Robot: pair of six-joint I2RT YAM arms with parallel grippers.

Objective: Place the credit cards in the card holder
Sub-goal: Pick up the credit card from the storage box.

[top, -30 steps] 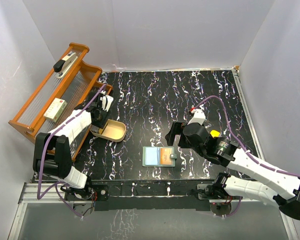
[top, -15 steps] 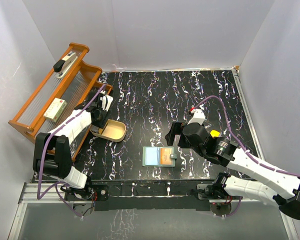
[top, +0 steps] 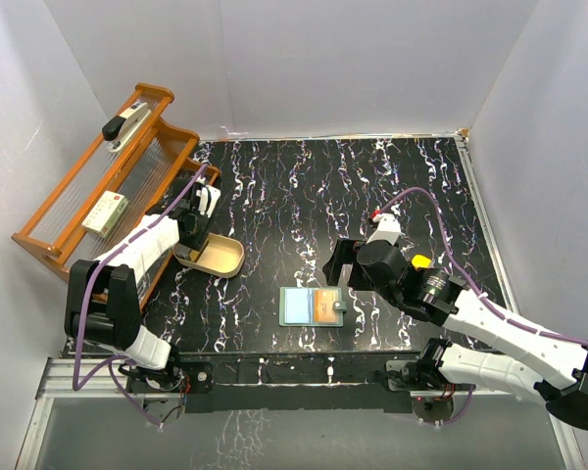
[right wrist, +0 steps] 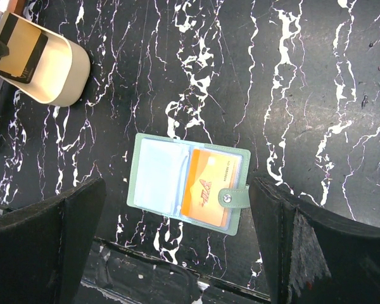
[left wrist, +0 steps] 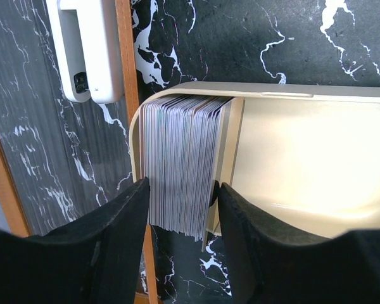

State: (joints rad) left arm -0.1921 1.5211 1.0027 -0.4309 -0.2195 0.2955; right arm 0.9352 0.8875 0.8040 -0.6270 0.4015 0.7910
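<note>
**Desk editor:** What lies nearest the arm bases?

**Photographer:** The card holder (top: 300, 305), open flat on the black, white-veined desk (top: 372, 176). One orange card (right wrist: 209, 187) sits in its right half. The snap tab (right wrist: 233, 198) sticks out at 3 o'clock.

**Desk editor:** And the right arm?

**Photographer:** The right gripper (top: 339, 264) hangs above the desk just beyond the holder, at about 1 o'clock from it. Its fingers are spread wide and hold nothing. Through the wrist camera, the holder shows between them.

**Desk editor:** Where are the rest of the credit cards (left wrist: 180, 139)?

**Photographer:** At 10 o'clock from the holder, well apart from it. They stand on edge as one thick stack at the left end of a tan oval dish (left wrist: 304, 164). The left gripper (left wrist: 182, 187) is clamped on that stack, one finger pressed against each outer face. The rest of the dish is bare.

**Desk editor:** Anything farther back?

**Photographer:** A wooden rack (top: 167, 147) along the desk's left edge, at 10 o'clock. It carries a stapler (top: 125, 125) on top and a small box (top: 108, 211) lower down.
</note>
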